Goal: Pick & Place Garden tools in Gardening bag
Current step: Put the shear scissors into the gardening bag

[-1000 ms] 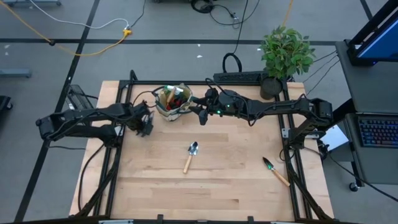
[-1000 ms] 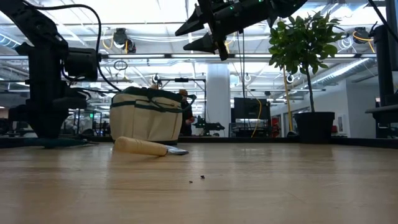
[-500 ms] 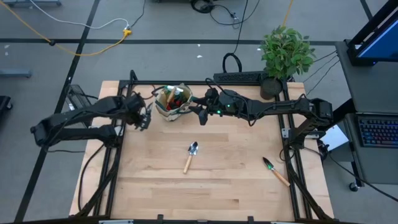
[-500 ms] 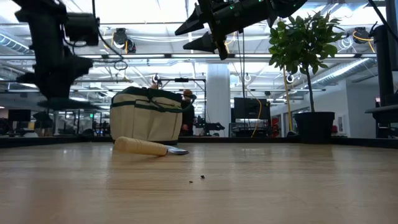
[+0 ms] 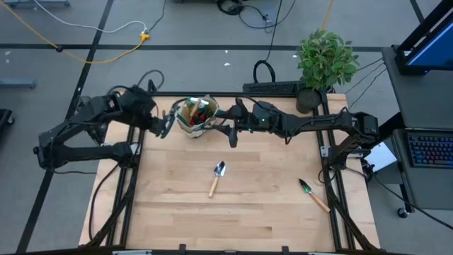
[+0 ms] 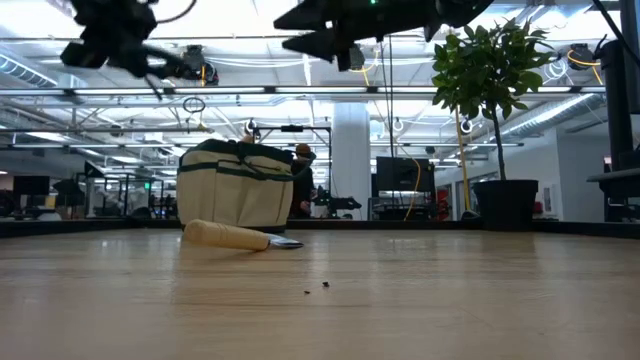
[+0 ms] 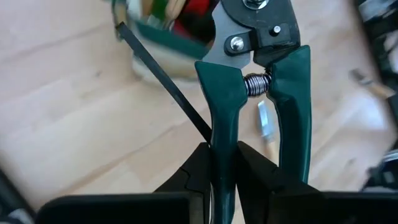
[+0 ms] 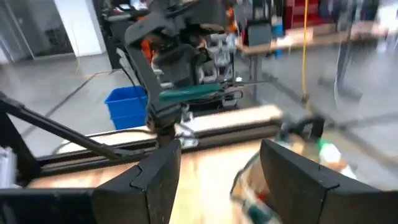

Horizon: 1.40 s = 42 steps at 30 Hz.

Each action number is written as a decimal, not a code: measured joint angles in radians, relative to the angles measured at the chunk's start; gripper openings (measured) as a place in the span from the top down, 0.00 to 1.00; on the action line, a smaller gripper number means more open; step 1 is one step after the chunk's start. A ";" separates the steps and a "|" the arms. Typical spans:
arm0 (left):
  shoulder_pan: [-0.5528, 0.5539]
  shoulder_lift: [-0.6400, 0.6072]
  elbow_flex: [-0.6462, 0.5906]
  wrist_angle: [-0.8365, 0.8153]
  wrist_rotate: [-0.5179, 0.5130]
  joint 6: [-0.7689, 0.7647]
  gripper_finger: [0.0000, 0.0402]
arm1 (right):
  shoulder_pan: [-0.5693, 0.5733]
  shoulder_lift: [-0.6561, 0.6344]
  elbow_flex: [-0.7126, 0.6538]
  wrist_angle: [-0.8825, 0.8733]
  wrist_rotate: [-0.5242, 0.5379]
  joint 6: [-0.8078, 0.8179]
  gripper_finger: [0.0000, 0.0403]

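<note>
— While the left pincer (image 7: 224,163) clamps one dark green handle of the pruning shears (image 7: 258,74), where does it hang?
— Raised above the table (image 5: 233,212), just beside the gardening bag (image 5: 197,117), at the far edge.

— And the right pincer (image 5: 228,132)?
— Its fingers are spread and hold nothing; it hovers on the bag's other side.

— What's in the bag?
— Wooden handles and something red stick out of it.

— What's left on the wood?
— A wooden-handled silver trowel (image 5: 216,178) near the middle, and a green-bladed trowel (image 5: 313,194) well apart, toward the right edge.
</note>
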 joint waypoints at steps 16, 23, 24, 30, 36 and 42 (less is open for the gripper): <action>0.000 0.139 0.093 0.279 0.255 -0.142 0.88 | 0.083 0.000 0.000 0.148 0.100 -0.643 0.47; 0.000 0.249 0.093 0.397 0.356 -0.198 0.88 | 0.117 0.000 0.000 0.147 0.243 -0.883 0.47; 0.000 0.264 0.093 0.420 0.366 -0.210 0.88 | 0.118 0.000 0.000 0.147 0.249 -0.905 0.47; 0.000 0.346 0.093 0.548 0.420 -0.290 0.88 | 0.124 0.000 0.000 0.139 0.273 -0.967 0.47; -0.003 0.411 0.093 0.647 0.446 -0.356 0.88 | 0.124 0.000 0.000 0.139 0.296 -0.996 0.47; -0.032 0.466 0.093 0.716 0.466 -0.406 0.88 | 0.125 -0.001 0.000 0.121 0.295 -1.007 0.47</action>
